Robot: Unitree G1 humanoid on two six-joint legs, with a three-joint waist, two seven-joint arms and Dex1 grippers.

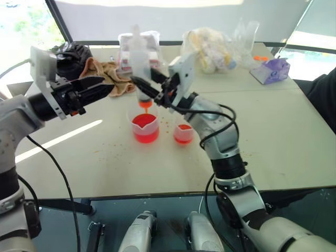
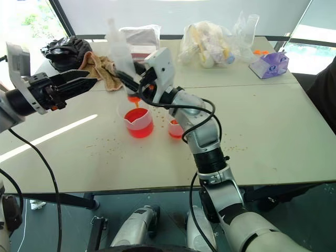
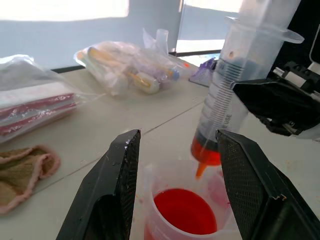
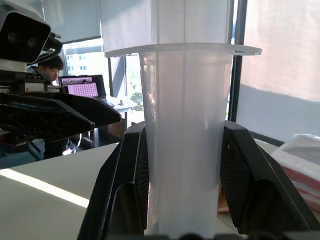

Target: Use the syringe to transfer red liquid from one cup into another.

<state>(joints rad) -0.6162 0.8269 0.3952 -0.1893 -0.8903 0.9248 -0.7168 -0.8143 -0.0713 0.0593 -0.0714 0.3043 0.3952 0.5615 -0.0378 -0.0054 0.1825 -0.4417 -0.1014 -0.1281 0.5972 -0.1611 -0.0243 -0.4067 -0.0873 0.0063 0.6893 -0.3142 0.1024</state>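
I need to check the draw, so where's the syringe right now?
The syringe is upright in the right gripper, near the table's middle, its orange tip just above the wide beaker.

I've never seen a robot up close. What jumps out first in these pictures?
The bright red liquid in the spouted beaker at mid-table draws the eye first. Just above it, the right tool grips a big clear syringe upright, its orange tip over the beaker. To the robot's left, the left tool hovers open above the table, and a smaller cup stands right of the beaker.
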